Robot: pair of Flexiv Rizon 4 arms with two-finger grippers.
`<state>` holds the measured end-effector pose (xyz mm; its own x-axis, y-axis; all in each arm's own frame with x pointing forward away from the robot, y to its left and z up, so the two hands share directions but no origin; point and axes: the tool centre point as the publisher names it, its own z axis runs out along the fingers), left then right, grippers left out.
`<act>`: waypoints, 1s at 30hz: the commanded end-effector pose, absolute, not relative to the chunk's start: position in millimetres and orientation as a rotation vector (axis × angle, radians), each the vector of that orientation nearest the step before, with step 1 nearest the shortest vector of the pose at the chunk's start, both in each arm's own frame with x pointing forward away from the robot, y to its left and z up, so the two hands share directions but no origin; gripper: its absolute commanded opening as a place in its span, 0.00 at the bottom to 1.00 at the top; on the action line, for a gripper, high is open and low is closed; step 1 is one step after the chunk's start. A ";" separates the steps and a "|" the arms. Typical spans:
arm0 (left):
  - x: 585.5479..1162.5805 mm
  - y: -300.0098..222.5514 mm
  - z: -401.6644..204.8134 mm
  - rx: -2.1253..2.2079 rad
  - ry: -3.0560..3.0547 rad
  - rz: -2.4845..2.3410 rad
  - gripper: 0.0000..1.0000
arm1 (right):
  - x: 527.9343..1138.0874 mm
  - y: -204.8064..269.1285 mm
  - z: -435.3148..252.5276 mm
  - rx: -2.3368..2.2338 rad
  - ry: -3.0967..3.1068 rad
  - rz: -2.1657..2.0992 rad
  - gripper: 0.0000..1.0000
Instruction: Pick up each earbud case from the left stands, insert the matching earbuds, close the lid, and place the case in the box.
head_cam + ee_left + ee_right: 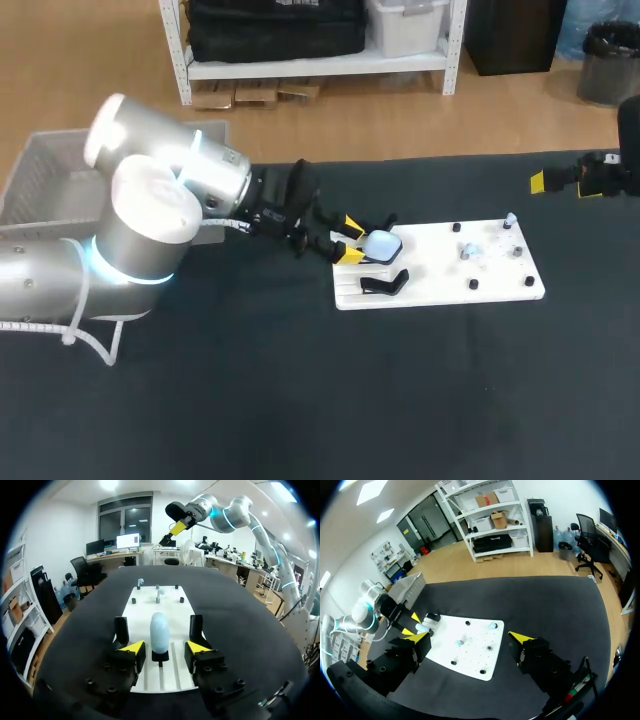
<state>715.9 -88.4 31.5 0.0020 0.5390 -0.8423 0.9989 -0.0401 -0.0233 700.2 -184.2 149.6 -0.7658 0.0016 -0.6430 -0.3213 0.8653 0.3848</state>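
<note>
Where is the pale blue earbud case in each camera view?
Head view: earbud case on the white board's left end, between the left gripper's open fingers.
Left wrist view: case between the gripper's open fingers.
Right wrist view: case at the board's end beside the left gripper.
Shared landmark: the white board.

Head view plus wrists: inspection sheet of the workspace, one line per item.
Surface: black table cloth, white pegged board on it.
Job's things: light blue oval earbud case upright on a black stand at the board's left end; second black stand beside it empty; small pale earbud among the pegs; grey plastic box past the table's left far corner.
Clutter: nothing seen.
Grippers: left gripper open, fingers either side of the case, not touching; right gripper open, high at the table's right.
Cables: white cable along the left arm.
Surroundings: white shelf unit, trash bin, desks and chairs.
</note>
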 end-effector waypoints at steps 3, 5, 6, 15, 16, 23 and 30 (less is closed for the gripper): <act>724.2 -92.4 26.2 1.666 1.602 -0.949 0.46 | 700.9 -184.9 149.4 -0.233 2.372 0.642 1.00; 724.8 -93.6 26.0 1.670 1.599 -0.954 0.47 | 700.9 -184.9 149.4 -0.233 2.372 0.642 1.00; 725.1 -94.3 26.0 1.671 1.597 -0.955 0.47 | 700.9 -184.9 149.4 -0.233 2.372 0.642 1.00; 724.8 -98.2 24.6 1.675 1.585 -0.978 0.45 | 700.9 -184.9 149.4 -0.233 2.372 0.642 1.00; 724.5 -98.6 23.8 1.673 1.588 -0.987 0.45 | 700.9 -184.9 149.4 -0.233 2.372 0.642 1.00; 724.8 -100.8 19.6 1.639 1.600 -1.035 0.42 | 700.9 -184.9 149.4 -0.233 2.372 0.642 1.00; 721.9 -105.3 18.4 1.616 1.598 -1.063 0.42 | 700.9 -184.9 149.4 -0.233 2.372 0.642 1.00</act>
<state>719.4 -103.9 21.2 -0.0580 0.4948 -0.8671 0.9920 -0.0691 -0.1058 700.2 -184.2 149.6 -0.7659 0.0016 -0.6430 -0.3213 0.8653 0.3848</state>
